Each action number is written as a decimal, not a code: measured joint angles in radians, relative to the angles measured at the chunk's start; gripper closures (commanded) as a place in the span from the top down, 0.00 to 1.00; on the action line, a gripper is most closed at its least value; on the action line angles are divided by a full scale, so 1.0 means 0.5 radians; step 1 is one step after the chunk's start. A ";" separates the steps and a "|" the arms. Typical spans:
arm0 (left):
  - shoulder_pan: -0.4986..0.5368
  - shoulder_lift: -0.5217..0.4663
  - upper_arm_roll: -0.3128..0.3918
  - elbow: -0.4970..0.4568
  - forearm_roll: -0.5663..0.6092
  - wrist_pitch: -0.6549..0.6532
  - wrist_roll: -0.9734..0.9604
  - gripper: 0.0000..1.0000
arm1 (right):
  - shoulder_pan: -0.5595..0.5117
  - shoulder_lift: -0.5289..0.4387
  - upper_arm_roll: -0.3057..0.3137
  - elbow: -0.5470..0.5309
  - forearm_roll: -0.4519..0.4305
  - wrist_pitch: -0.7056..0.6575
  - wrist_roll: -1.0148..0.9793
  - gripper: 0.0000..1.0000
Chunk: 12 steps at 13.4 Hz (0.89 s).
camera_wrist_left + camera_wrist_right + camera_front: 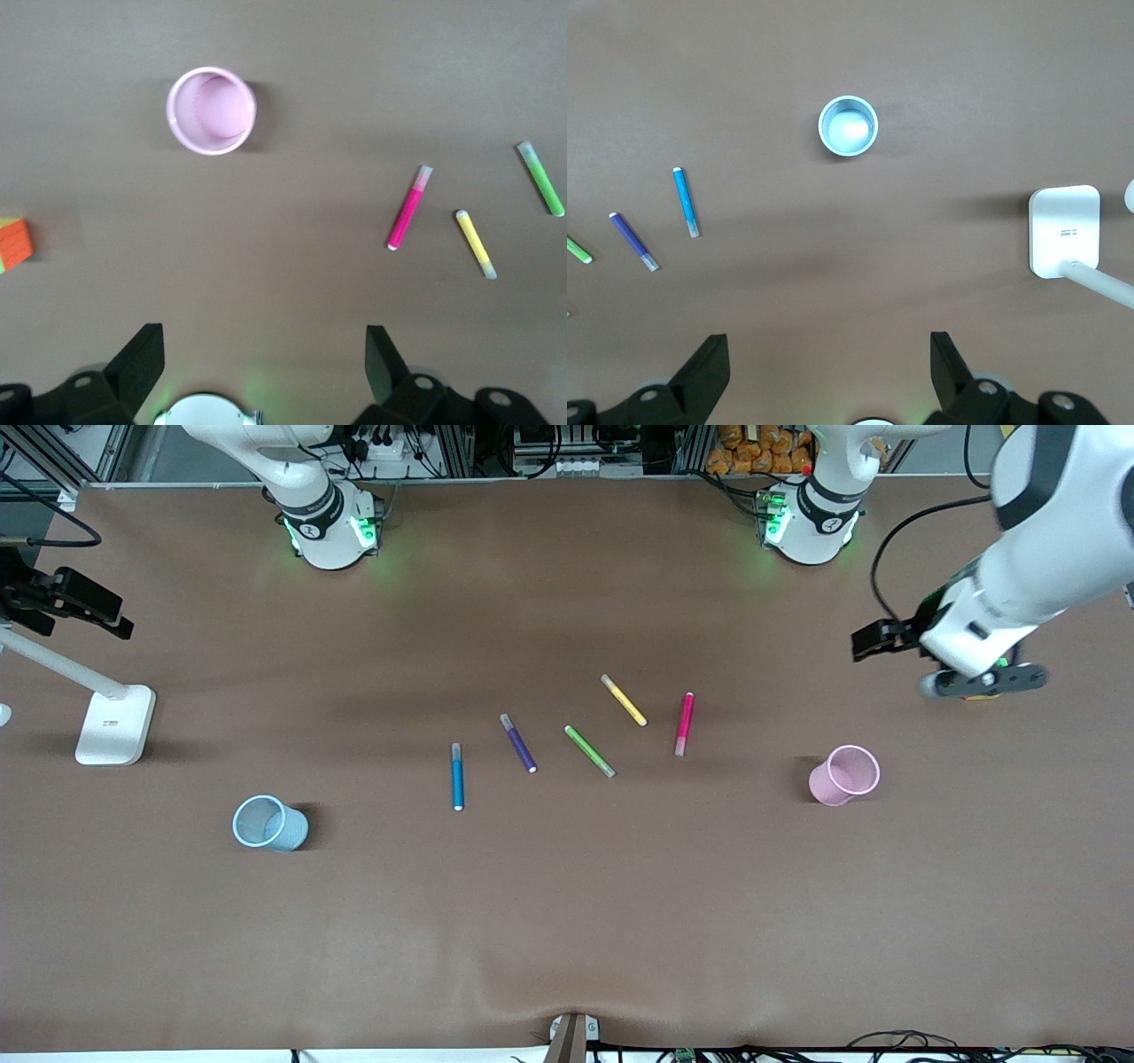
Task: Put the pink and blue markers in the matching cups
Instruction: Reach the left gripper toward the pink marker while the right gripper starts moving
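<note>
From my seat: brown tabletop point(567, 921) (rippled at the frame's bottom edge), left end effector point(264, 367) and right end effector point(829, 367) both spread wide, empty, up high.

You are looking at a bench point(567, 921) showing a matt brown cloth-like cover, faintly rippling at its front edge. The pink cup point(844, 775) and blue cup point(269, 823) are looking like matt plastic; the pink marker point(684, 724) and blue marker point(457, 777) smooth plastic.
</note>
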 measured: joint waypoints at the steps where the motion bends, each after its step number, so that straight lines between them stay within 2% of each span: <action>1: -0.001 0.026 -0.063 -0.035 0.000 0.081 0.001 1.00 | 0.000 0.002 0.001 -0.002 0.000 0.001 0.000 1.00; 3: -0.006 0.095 -0.201 -0.081 0.000 0.200 0.001 1.00 | 0.000 0.005 0.001 -0.003 0.000 0.006 -0.001 1.00; 5: -0.019 0.187 -0.269 -0.096 0.000 0.261 0.001 1.00 | 0.000 0.009 0.002 -0.004 0.000 0.025 -0.001 1.00; 9: -0.093 0.423 -0.277 -0.100 0.008 0.322 0.031 1.00 | 0.024 0.046 0.021 -0.009 0.001 0.053 -0.005 1.00; 12: -0.189 0.608 -0.278 -0.100 0.074 0.453 0.031 1.00 | 0.137 0.145 0.034 -0.022 0.002 0.091 -0.004 1.00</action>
